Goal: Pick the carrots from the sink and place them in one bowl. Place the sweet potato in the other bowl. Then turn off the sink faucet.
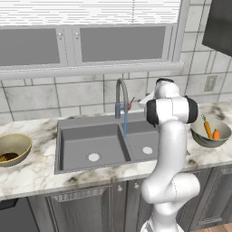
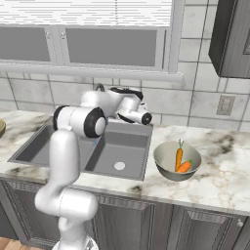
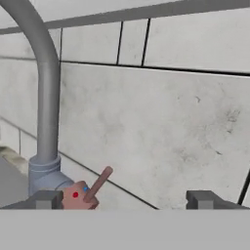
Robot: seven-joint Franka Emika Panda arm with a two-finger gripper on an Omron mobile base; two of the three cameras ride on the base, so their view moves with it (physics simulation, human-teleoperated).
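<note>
At the left edge of the marbled stone counter (image 1: 36, 167), a round tan-gold, wood-like bowl (image 1: 13, 148) is seen, with a dark lump lying inside it that appears to be the small dark brown sweet potato (image 1: 6, 157). The wide grey double-basin sink (image 1: 97, 145) is set into the middle of the counter, a round pale drain being visible in each basin. At the sink's back edge the tall slim grey gooseneck faucet (image 1: 121, 102) is mounted, and a thin blue stream of water (image 1: 125, 124) is seen falling from its spout into the sink. The small red-tipped side lever (image 3: 100, 183) is angled upward from the faucet base. The two-finger gripper (image 3: 124, 199) is held close to that lever, with its dark fingertips (image 3: 46, 199) set wide apart and nothing between them; the lever lies just beside the left tip. Toward the counter's right edge, a round grey metallic bowl (image 2: 166, 163) is placed, and the two orange tapered carrots (image 2: 180, 160) are held inside it, touching one another.
</note>
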